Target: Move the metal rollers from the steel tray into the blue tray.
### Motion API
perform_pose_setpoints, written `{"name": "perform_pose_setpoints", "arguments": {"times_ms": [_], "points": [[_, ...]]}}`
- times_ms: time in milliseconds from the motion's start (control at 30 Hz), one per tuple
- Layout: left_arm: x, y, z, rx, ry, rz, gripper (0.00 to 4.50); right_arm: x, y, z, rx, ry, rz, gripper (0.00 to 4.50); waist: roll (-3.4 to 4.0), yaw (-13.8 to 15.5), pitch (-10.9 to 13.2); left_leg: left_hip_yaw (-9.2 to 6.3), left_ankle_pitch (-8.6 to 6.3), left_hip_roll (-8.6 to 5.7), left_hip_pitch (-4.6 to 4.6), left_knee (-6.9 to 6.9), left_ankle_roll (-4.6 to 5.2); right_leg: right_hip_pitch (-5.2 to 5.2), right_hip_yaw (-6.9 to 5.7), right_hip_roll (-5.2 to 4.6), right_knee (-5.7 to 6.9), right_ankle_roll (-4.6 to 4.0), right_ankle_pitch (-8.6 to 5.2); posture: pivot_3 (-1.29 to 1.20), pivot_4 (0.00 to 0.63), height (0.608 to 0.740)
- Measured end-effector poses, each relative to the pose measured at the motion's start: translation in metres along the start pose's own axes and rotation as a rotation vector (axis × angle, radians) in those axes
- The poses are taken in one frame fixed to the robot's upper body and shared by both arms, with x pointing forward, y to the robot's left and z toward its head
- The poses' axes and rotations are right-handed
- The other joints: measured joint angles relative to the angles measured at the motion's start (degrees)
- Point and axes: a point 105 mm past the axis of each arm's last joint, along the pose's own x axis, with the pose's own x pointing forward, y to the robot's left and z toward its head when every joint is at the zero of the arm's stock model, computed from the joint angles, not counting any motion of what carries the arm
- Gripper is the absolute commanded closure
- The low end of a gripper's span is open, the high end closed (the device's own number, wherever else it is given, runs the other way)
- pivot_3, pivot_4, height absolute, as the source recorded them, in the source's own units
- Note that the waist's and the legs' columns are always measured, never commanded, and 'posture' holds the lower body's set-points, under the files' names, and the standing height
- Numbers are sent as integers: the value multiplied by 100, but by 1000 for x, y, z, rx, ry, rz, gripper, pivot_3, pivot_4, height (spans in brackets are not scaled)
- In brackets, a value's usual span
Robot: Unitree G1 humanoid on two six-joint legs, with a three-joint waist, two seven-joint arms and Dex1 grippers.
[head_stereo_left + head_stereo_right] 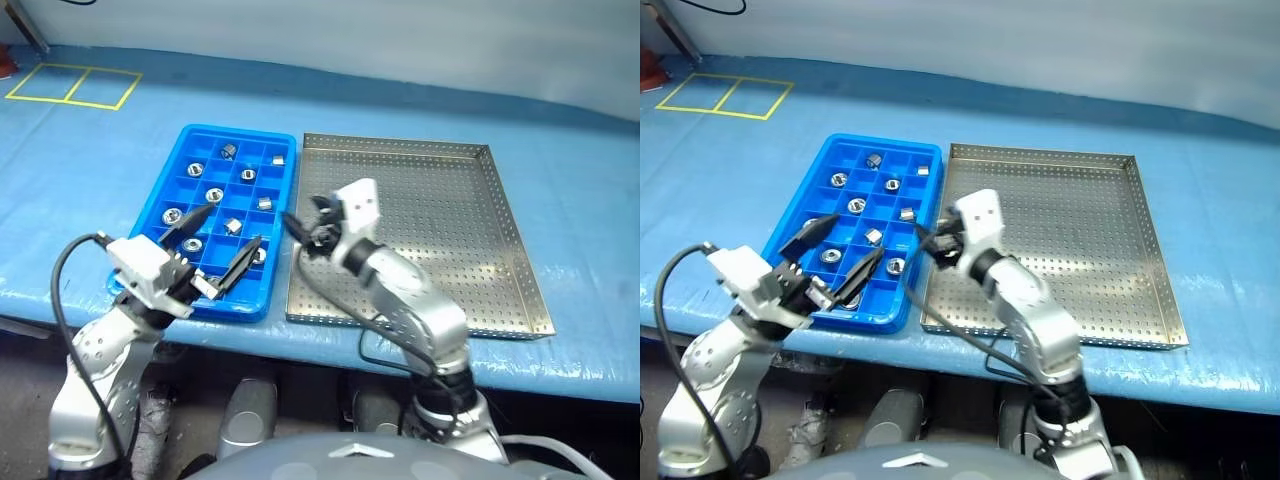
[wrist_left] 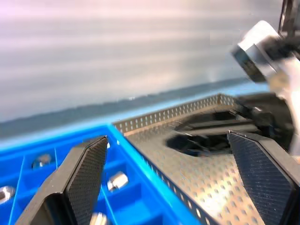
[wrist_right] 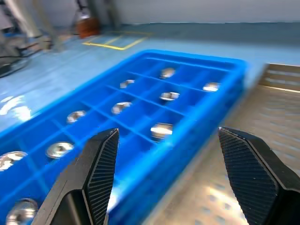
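The blue tray (image 1: 236, 305) lies to the left of the steel tray (image 1: 450, 220), and the two nearly touch. Several metal rollers, such as one (image 1: 214, 194) mid-tray and one (image 3: 161, 130) near the edge, sit singly in the blue compartments. My left gripper (image 1: 232, 226) hovers open over the near end of the blue tray with nothing between its fingers (image 2: 86, 171). My right gripper (image 1: 303, 215) is open and empty, hanging above the steel tray's left rim and pointing toward the blue tray.
Both trays rest on a blue-covered table (image 1: 90, 190) whose front edge runs just below them. Yellow tape squares (image 1: 75, 85) mark the far left corner. The steel tray's perforated floor (image 2: 206, 173) stretches right of my right arm.
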Motion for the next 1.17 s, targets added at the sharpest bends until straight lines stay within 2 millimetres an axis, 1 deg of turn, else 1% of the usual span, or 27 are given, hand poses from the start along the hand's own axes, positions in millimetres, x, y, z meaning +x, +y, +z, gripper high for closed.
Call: {"name": "perform_pose_setpoints", "arguments": {"times_ms": [67, 100, 200, 300, 367, 433, 500, 567, 767, 1167], "points": [[10, -2, -3, -20, -12, -12, 0, -18, -22, -4, -47, 8, -86, 915, 4, -76, -1, 1, 0, -2, 1, -1, 0, 0, 3, 0, 1, 6, 3, 47, 150, 740], [14, -3, -6, -24, -5, -25, 0, -29, -34, -11, -61, 30, -133, 915, 3, -150, -1, 1, 0, 1, 2, -1, 1, 0, 3, 3, 2, 26, 15, 40, 150, 740], [22, -3, -17, -32, 20, -10, 0, -53, -53, -22, -170, 62, -215, 915, 10, -300, -2, 1, 0, 2, 5, -4, 1, -1, 5, 5, 8, 27, 14, 25, 150, 740], [28, 3, -30, -9, 65, 38, 0, -77, -60, -39, -293, 112, -255, 915, 12, -379, -4, 3, 0, 4, 11, -4, 1, 4, 9, 7, 8, 29, 14, 10, 150, 740], [27, 4, -43, 17, 123, 43, 0, -92, -55, -53, -266, 129, -259, 915, 13, -415, -4, 4, 0, 7, 17, -4, 1, 8, 10, 9, 11, 28, 13, 2, 150, 740], [22, 3, -53, 23, 170, 30, 0, -99, -44, -63, -216, 146, -229, 915, 14, -466, -4, 8, 0, 10, 18, -3, 1, 7, 14, 10, 11, 9, 2, -5, 150, 740], [18, 2, -58, 25, 199, 9, 0, -98, -35, -62, -174, 124, -199, 915, 14, -497, -3, 13, 0, 11, 21, 8, 1, 10, 17, 8, 15, 1, -2, -7, 150, 740], [18, 0, -59, 30, 206, -9, 0, -95, -30, -54, -168, 85, -188, 915, 14, -479, -4, 12, 1, 10, 23, 25, 1, 20, 17, 7, 15, 3, -1, -5, 150, 740], [14, 0, -62, 35, 229, -23, 0, -85, -20, -47, -158, 47, -166, 915, 14, -447, -4, 11, 0, 7, 10, 44, 2, 18, 17, 1, 14, 10, 3, 9, 150, 740], [11, -1, -66, 27, 243, -18, 0, -81, -20, -45, -163, 52, -153, 915, 14, -386, -4, 7, 0, 4, 7, 47, 3, 17, 14, 2, 15, 13, 5, 26, 150, 740]]}}
